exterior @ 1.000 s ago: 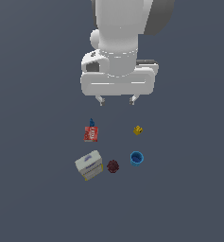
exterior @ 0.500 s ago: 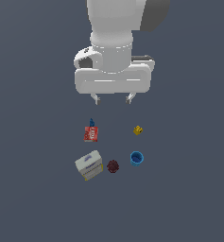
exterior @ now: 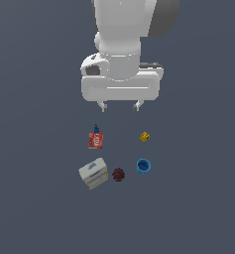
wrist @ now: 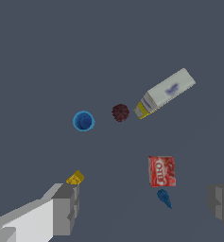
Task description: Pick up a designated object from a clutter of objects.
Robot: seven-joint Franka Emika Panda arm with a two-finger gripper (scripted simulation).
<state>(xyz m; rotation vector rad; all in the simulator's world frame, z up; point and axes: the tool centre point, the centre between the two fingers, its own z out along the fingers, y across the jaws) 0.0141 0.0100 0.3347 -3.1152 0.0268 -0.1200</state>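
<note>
The designated object is a tiny yellow-gold block (exterior: 145, 136) lying on the grey floor at the exterior view's right; it also shows in the wrist view (wrist: 75, 178), close by one fingertip (wrist: 66, 208). The rest of the clutter is a red packet, a small blue object next to it, a white box (exterior: 93, 173), a dark red bumpy ball (exterior: 118, 174) and a blue cup (exterior: 144, 166). My gripper (exterior: 120, 106) hangs open and empty above the items, between the packet and the yellow block in the exterior view.
The floor (exterior: 34, 208) is plain dark grey. In the wrist view the blue cup (wrist: 83, 121), the ball (wrist: 120, 112), the white box (wrist: 165, 93) and the red packet (wrist: 161, 172) lie spread out beyond the fingers.
The arm's hand has shifted a little and sits slightly lower in the exterior view than a second ago. The items have not moved.
</note>
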